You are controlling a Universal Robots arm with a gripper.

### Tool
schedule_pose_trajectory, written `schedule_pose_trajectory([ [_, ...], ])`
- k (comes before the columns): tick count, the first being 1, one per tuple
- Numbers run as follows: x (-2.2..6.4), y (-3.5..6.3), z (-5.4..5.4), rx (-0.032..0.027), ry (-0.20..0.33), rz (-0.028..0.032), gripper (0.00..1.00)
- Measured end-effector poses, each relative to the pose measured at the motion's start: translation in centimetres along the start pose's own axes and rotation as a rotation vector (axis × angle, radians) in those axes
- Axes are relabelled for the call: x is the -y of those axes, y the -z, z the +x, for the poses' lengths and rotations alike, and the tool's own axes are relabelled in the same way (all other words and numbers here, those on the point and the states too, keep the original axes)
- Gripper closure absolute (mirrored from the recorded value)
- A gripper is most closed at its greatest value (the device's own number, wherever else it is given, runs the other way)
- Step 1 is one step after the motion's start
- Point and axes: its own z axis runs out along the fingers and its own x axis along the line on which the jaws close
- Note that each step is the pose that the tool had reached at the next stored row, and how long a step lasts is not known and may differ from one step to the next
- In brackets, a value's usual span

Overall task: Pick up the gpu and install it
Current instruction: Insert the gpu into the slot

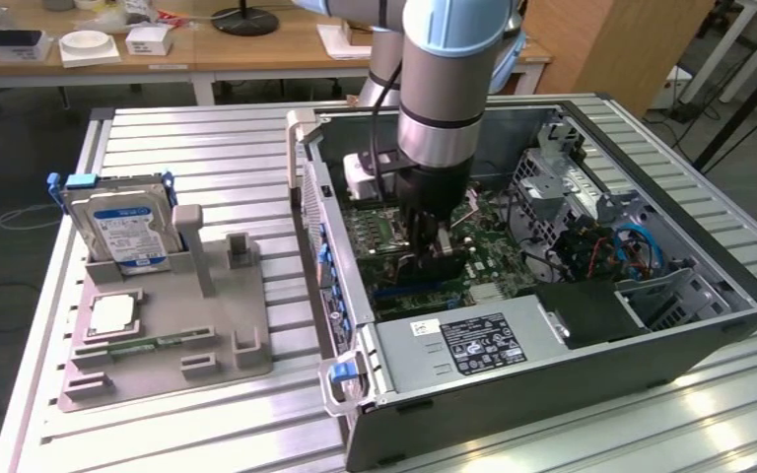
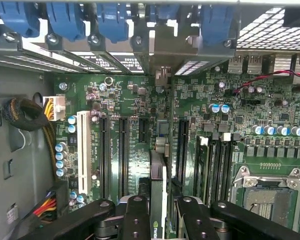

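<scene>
Surface: ribbed metal surface (image 1: 194,414) carried open PC case (image 1: 747,305).
Claw: claw (image 2: 157,210) clenched on gpu (image 2: 159,175), edge-on above motherboard (image 2: 270,115).
Handling: likely light, stiff, fragile; grip board edges.

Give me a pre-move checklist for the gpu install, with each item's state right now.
1. Grip: the gripper has its fingers closed on the gpu, held edge-on. Ok.
2. Position: gripper is inside the case, above the motherboard. Ok.
3. Slot alignment: gpu runs parallel to the slots and sits between them. Whether it is lined up over its own slot: cannot tell.
4. Bracket end: points toward the rear opening by the blue latches. Ok.
5. Seating: cannot tell.
6. Cables: the bundle lies to one side, clear of the gpu. Ok.
</scene>
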Motion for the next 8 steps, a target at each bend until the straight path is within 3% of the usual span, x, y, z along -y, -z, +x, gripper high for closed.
schedule_pose_trajectory([
  [8,-0.09,-0.23,-0.01,-0.0003,0.0,0.0025,0.74],
])
